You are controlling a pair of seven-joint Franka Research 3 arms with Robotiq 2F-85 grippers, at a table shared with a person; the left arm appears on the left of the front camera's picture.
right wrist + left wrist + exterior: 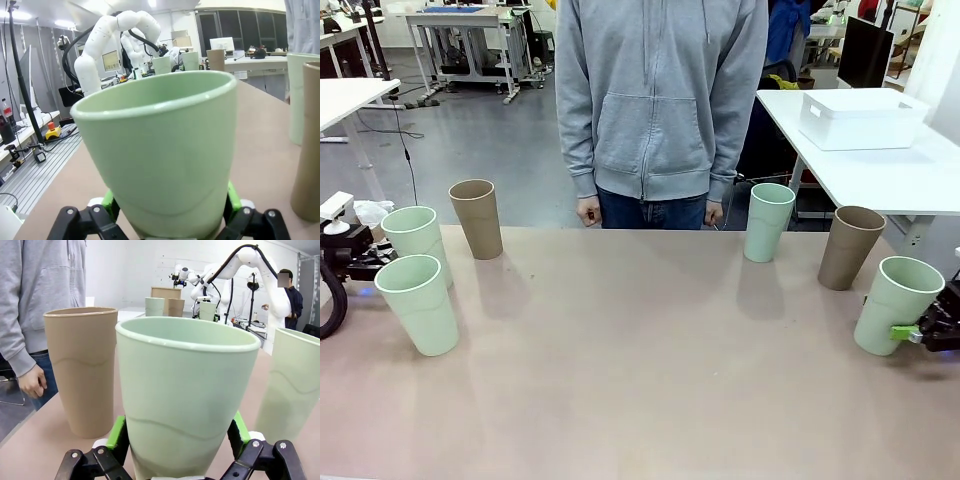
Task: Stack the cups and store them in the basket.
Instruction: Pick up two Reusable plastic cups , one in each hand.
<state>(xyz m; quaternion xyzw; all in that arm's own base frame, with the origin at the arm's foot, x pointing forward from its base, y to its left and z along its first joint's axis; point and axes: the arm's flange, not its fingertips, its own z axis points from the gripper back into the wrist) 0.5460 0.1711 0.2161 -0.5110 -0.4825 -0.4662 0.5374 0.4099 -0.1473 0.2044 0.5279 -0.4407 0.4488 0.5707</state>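
Note:
Six cups stand on the tan table. At the left are a mint cup (416, 240), a second mint cup (418, 305) in front of it, and a brown cup (477, 218). My left gripper (380, 262) is shut on the rear mint cup (187, 390), with a green pad on each side. At the right are a mint cup (769, 222), a brown cup (850, 247) and a tilted mint cup (897, 305). My right gripper (923, 334) is shut on this tilted cup (160, 150). The white basket (860, 118) sits on another table at the back right.
A person in a grey hoodie (660, 100) stands at the table's far edge, hands down by the sides. The brown cup (80, 370) and front mint cup (292, 385) stand close beside the left gripper's cup. The white side table (880, 170) lies beyond the right corner.

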